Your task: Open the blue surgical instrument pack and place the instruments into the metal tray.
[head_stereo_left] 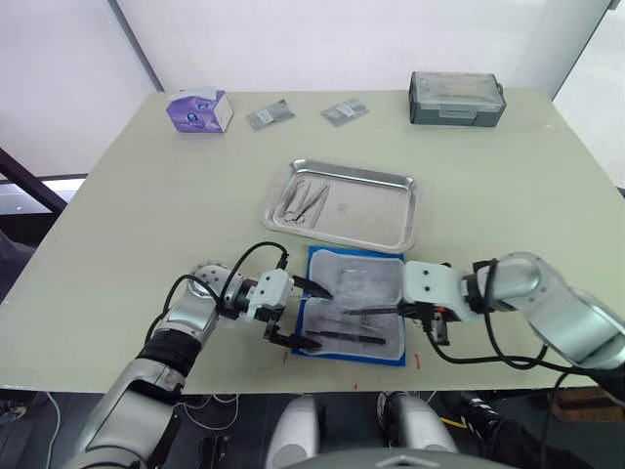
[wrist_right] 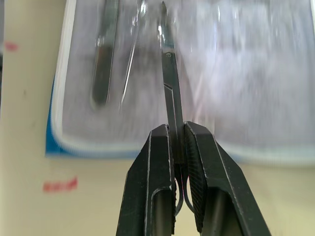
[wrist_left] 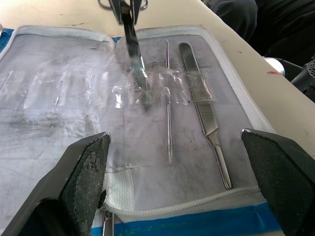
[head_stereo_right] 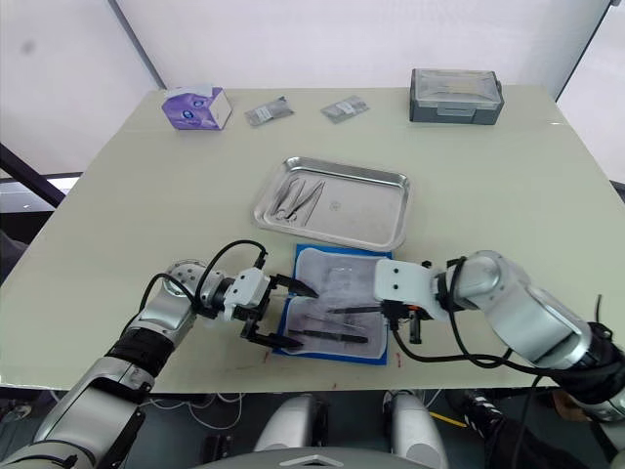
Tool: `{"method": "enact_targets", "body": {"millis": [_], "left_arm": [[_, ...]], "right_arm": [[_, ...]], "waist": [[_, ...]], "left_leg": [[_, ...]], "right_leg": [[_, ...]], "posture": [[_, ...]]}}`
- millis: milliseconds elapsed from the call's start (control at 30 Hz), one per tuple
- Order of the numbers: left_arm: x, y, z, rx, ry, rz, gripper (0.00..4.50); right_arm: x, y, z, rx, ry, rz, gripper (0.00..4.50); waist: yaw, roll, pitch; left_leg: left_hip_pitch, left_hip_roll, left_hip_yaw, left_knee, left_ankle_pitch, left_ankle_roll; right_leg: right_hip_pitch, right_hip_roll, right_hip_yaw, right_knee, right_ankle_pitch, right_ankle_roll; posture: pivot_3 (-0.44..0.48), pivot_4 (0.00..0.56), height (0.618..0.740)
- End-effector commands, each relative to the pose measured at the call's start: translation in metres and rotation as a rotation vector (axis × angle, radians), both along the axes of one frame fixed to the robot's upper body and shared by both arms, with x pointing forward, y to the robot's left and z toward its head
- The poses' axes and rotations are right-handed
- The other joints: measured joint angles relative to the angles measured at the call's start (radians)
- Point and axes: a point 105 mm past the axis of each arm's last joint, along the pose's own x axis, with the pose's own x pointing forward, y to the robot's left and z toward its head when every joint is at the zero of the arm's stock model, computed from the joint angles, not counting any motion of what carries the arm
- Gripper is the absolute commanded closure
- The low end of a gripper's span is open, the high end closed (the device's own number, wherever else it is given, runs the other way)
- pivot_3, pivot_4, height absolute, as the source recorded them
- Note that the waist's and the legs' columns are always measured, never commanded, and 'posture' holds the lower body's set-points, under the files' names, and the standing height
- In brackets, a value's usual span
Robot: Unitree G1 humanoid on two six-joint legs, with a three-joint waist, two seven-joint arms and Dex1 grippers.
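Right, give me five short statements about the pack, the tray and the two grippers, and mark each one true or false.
1. The blue surgical instrument pack lies open, lining up. True.
2. The right gripper is open and holds nothing. False: it is shut on a pair of scissors, gripped near the handle.
3. The metal tray has nothing in it. False: a few instruments lie at its left end.
4. The left gripper is open at the pack's left edge. True.
5. The purple tissue box stands inside the tray. False: it stands at the table's far left, apart from the tray.
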Motion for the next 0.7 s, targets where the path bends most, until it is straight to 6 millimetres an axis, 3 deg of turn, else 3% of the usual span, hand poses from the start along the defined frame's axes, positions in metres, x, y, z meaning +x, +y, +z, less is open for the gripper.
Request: {"method": "enact_targets", "body": {"millis": [33, 200, 467, 700], "left_arm": [[-0.026, 0.011, -0.045, 0.152, 0.172, -0.040, 0.00], [-0.025, 0.011, -0.045, 0.149, 0.172, -0.039, 0.00], [-0.025, 0.011, -0.044, 0.146, 0.173, -0.040, 0.00], [-0.025, 0.011, -0.043, 0.130, 0.177, -0.035, 0.00]], "right_arm": [[-0.003, -0.005, 0.015, 0.015, -0.047, 0.026, 4.35], [-0.005, -0.024, 0.019, -0.007, -0.047, 0.015, 4.35], [-0.006, -0.029, 0.033, 0.081, -0.050, -0.010, 4.35], [0.023, -0.018, 0.053, 0.295, -0.087, -0.153, 4.35]], "waist": [[0.000, 0.000, 0.000], [0.003, 0.002, -0.001], [0.002, 0.003, -0.001], [-0.001, 0.003, -0.002]], "left_leg": [[0.000, 0.000, 0.000, 0.000, 0.000, 0.000], [-0.001, -0.001, -0.001, 0.001, 0.000, 0.000], [-0.001, -0.001, -0.001, 0.001, 0.000, 0.000], [-0.001, -0.001, -0.001, 0.001, 0.000, 0.000]], "right_leg": [[0.000, 0.000, 0.000, 0.000, 0.000, 0.000], [0.000, 0.000, 0.000, 0.000, 0.000, 0.001], [0.000, 0.000, 0.001, 0.000, 0.000, 0.003], [0.000, 0.001, 0.001, 0.000, 0.001, 0.002]], "posture": [[0.000, 0.150, 0.731], [0.000, 0.150, 0.731], [0.000, 0.150, 0.731], [0.000, 0.150, 0.731]]}}
